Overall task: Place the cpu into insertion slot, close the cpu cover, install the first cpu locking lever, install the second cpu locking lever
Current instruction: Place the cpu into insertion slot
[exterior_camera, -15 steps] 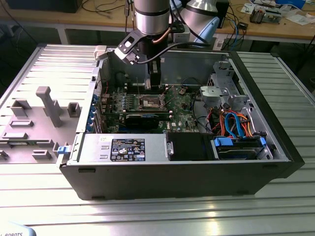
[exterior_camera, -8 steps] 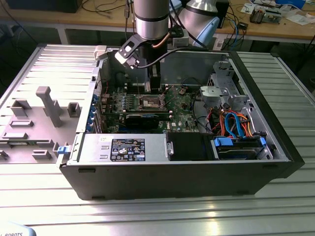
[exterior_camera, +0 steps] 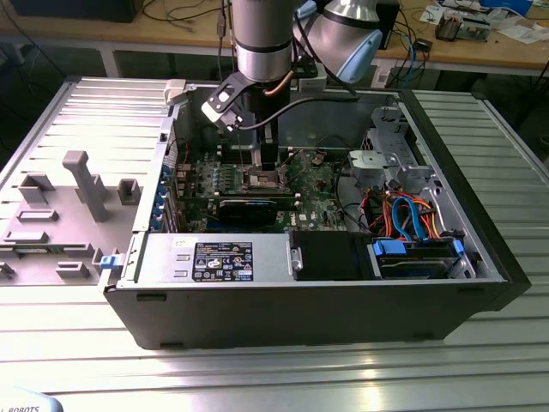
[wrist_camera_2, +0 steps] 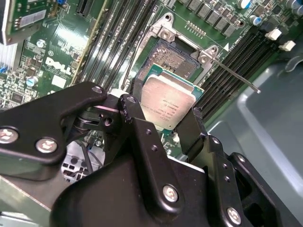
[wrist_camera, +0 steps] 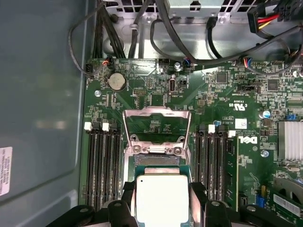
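Cpu is being gripped by its two opposite edges between the black fingers of the jaws, which are closing only as far as the chip's width allows. Its silvery top is facing up toward both wrist cameras. In the first wrist view the cpu is hanging just over the near part of the insertion slot, and whether it is touching the slot cannot be told. In the second wrist view the dark contact field of the insertion slot is lying bare beyond the chip, inside its silvery rim. The cpu cover is standing swung open on the far side of the slot, showing green board through its central window. A thin metal lever rod is sticking out sideways from one corner of the socket. Long black memory slots are running along both sides of the socket on the green motherboard. In the exterior view the arm is reaching straight down into the open computer case, which is lying on its side on a ribbed metal surface.
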`<act>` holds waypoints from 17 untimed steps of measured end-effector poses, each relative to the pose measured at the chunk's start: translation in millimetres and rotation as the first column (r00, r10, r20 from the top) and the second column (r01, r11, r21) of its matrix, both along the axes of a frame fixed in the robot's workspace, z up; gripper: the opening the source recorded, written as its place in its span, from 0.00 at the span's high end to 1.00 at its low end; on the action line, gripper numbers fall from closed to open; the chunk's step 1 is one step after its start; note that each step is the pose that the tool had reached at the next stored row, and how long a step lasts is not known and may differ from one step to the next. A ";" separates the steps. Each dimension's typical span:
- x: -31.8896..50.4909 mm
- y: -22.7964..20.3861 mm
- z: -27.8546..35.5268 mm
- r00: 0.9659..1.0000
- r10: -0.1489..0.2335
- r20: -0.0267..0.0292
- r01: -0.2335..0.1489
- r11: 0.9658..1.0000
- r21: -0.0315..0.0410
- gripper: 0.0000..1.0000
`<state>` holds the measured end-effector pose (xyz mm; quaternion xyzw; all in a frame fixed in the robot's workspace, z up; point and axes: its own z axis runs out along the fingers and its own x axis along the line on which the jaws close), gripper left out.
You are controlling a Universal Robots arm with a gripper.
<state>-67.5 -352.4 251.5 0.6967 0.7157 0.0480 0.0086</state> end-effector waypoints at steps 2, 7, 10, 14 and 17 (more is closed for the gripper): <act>0.0 0.0 -1.2 1.000 -0.006 0.000 0.006 1.000 0.000 0.46; 0.0 0.1 -1.7 1.000 -0.006 0.000 0.006 1.000 -0.001 0.46; 0.0 0.1 -1.7 1.000 -0.006 0.000 0.006 1.000 -0.001 0.46; 0.0 0.1 -1.7 1.000 -0.006 0.000 0.006 1.000 -0.001 0.46; 0.0 0.1 -4.5 1.000 -0.006 0.000 0.006 1.000 -0.001 0.46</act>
